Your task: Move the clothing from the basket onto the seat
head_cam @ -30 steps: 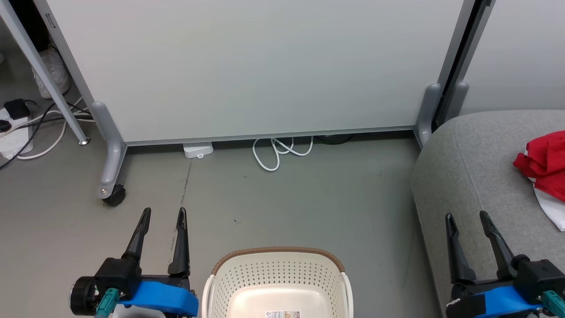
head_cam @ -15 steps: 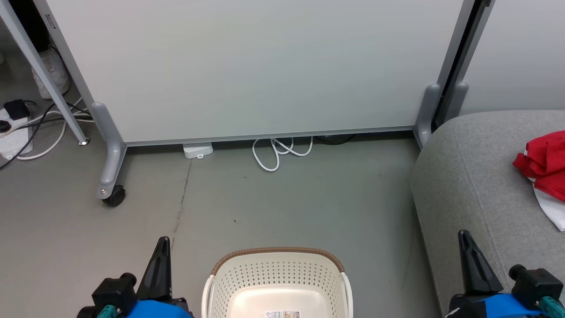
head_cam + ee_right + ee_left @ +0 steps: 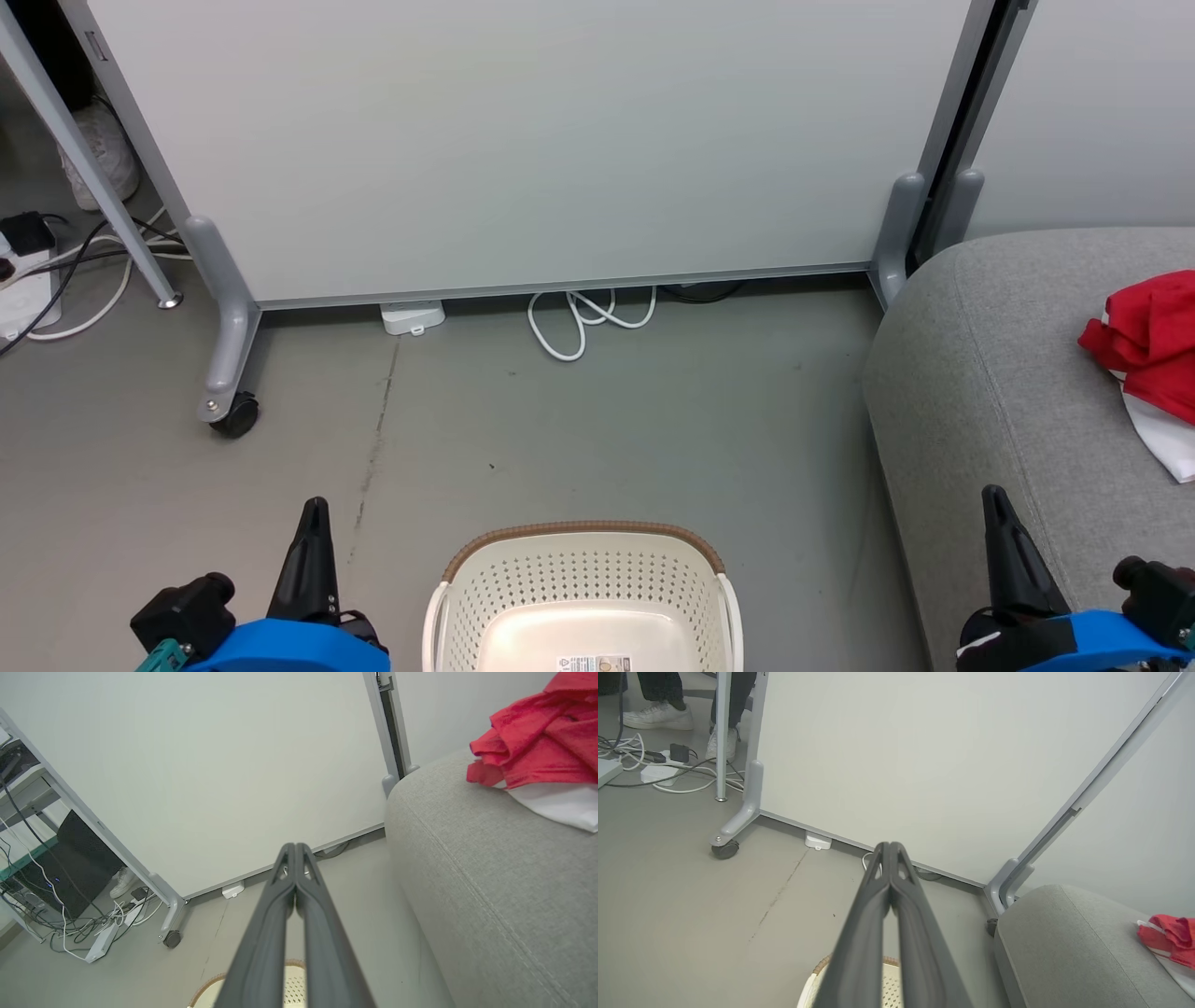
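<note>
On the grey floor (image 3: 653,420), the basket (image 3: 583,539) stands between the left hand (image 3: 314,509) and right hand (image 3: 993,499), both fully closed; the red clothing (image 3: 1144,336) lies on the seat (image 3: 980,392).

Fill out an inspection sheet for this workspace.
Surface: grey floor, hairline crack left of the basket.
Job's things: basket on the floor, its visible part holds no clothing; the red-and-white clothing lies on the seat.
Clutter: small white box at the foot of the partition.
Grippers: left gripper and right gripper low on either side of the basket, jaws shut, holding nothing.
Cables: white cable loop under the partition; cables and power strip far left.
Surroundings: partition on wheels; a person's shoe behind it.
</note>
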